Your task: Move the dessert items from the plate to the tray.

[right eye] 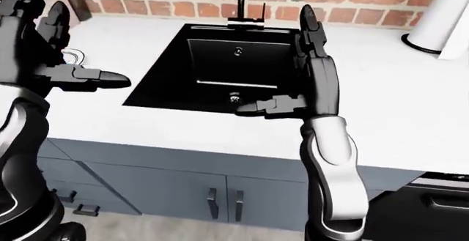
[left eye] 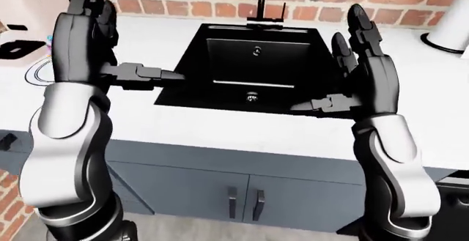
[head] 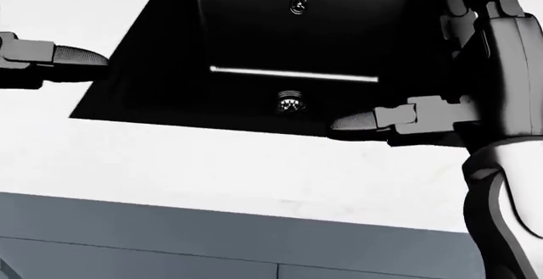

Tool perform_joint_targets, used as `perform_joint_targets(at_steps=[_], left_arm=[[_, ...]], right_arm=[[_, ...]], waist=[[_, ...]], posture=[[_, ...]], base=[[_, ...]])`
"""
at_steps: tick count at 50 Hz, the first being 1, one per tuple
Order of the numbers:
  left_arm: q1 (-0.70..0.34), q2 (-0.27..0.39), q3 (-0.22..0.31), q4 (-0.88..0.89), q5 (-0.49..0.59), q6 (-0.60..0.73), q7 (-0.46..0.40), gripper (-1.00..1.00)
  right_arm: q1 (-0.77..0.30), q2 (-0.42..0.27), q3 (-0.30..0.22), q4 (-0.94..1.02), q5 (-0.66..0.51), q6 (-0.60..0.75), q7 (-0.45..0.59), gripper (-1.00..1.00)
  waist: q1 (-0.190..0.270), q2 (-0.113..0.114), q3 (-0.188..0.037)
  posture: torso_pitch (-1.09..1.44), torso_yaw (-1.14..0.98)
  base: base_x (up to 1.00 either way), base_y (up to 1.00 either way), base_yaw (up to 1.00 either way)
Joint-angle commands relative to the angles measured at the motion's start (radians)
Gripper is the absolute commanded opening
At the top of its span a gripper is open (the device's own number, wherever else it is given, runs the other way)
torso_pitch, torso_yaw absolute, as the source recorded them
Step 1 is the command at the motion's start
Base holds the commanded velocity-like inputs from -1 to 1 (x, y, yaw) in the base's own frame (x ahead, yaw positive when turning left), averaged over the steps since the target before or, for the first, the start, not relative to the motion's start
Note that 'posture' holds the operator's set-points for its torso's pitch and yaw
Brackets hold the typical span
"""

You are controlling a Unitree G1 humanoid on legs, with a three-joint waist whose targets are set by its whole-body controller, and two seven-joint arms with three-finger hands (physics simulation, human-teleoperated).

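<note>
Left-eye view shows my left hand (left eye: 110,59) and right hand (left eye: 352,81) spread and empty over the black rectangular sink (left eye: 253,65) in the white countertop (left eye: 242,131), only the edge of the dessert plate visible at the far left, so I judge I'm approaching and must reach it next.

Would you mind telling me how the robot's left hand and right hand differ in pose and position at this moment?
In the left-eye view the left hand is raised higher, over the white counter to the left of the black sink; the right hand sits lower, at the sink's right edge. The left thumb points right toward the sink, while the right thumb points left. Both hands are open, fingers upright, holding nothing.
</note>
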Motion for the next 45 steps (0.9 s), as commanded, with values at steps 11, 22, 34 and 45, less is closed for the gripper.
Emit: perform_joint_targets(at_steps=[11, 22, 34, 45], left_arm=[[-0.047, 0.021, 0.007, -0.025, 0.003, -0.007, -0.009, 1.0], [-0.046, 0.024, 0.008, -0.02, 0.003, -0.019, -0.014, 1.0], [0.011, 0.019, 0.021, -0.016, -0.006, -0.08, -0.024, 1.0], [0.015, 0.015, 0.015, -0.028, 0.004, -0.07, -0.03, 1.0]], right_arm=[[-0.018, -0.008, -0.016, -0.043, -0.017, -0.034, -0.001, 1.0], [-0.033, -0.013, -0.02, -0.049, -0.011, -0.021, -0.008, 1.0], [-0.03, -0.01, -0.02, -0.054, -0.011, -0.016, -0.009, 1.0], [-0.024, -0.016, -0.015, -0.063, -0.017, -0.012, -0.014, 1.0]], waist=[[0.017, -0.048, -0.03], [0.007, 0.032, -0.033], [0.013, 0.037, -0.018], [0.016, 0.055, -0.022]], posture=[[0.0, 0.0], [0.0, 0.0], [0.0, 0.0], [0.0, 0.0]], base=[[0.0, 0.26, 0.0], [0.0, 0.48, 0.0], [0.0, 0.48, 0.0], [0.0, 0.09, 0.0]])
